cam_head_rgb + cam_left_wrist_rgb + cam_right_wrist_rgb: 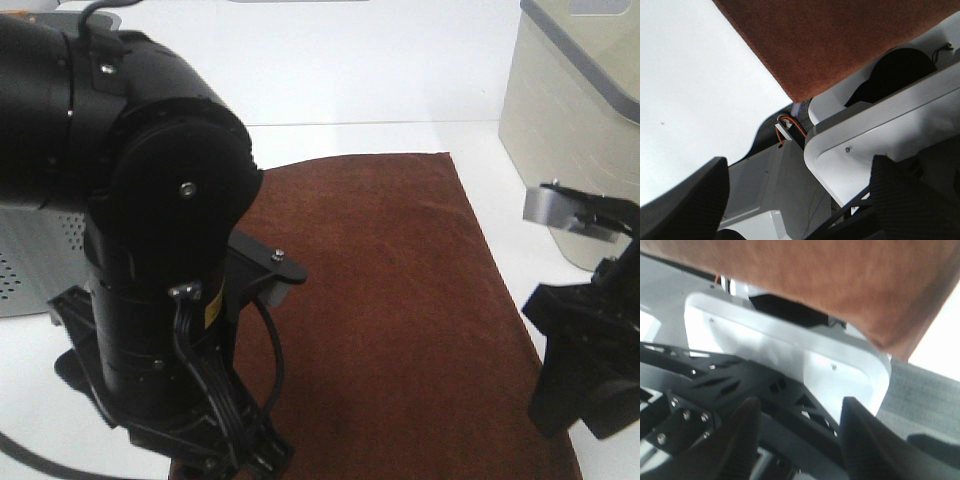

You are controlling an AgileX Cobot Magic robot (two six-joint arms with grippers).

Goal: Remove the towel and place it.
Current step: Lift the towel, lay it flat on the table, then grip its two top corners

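Your towel (pixel 400 300) lay flat on the white tabletop (pixel 690 75). In both wrist views its near corners came right up to the tabletop's front edge. Your left tool (pixel 797 200) was spread wide with nothing in it, and the right tool (pixel 802 440) was parted and empty too, each one near a front corner. There was plenty of bare tabletop along the towel's left edge. On the right the beige bin (pixel 560 120) stood near the far corner, so it was tighter there.
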